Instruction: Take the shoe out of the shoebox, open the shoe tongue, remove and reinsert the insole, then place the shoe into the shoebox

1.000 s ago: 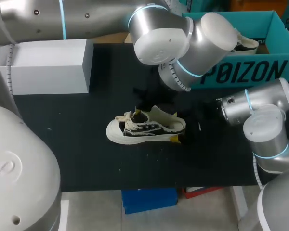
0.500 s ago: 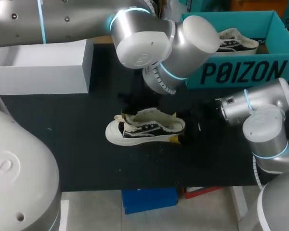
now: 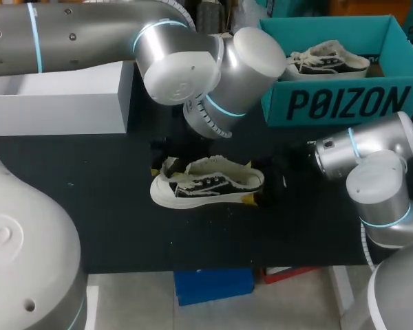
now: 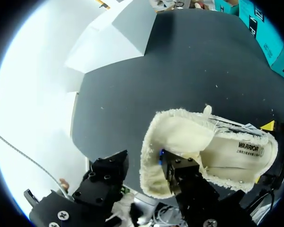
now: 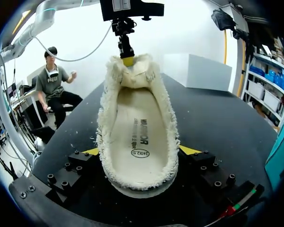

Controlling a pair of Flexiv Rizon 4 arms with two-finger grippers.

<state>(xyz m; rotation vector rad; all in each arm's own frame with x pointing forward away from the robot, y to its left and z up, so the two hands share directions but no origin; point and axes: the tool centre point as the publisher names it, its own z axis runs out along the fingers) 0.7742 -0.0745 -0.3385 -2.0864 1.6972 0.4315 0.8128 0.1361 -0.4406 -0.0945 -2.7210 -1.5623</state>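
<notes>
On the black table mat (image 3: 103,220), the cream-and-black canvas sneaker (image 3: 206,184) sits with its heel pinched between the right gripper (image 5: 141,152) fingers. The left gripper (image 4: 144,164) is spread, 1 finger inside by the tongue and 1 just off the toe. 2 sneakers total, the other sneaker (image 3: 328,58) in the 1 teal cardboard shoebox (image 3: 344,103). The left arm has slid toeward since 1 second ago.

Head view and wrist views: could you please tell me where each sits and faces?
Head view: above, behind; looks down on the table; left arm and right arm show.
Left wrist view: above the shoe, looking down into it; left gripper shows.
Right wrist view: low behind the shoe, facing along it; right gripper shows.
Both wrist views share the shoe.
</notes>
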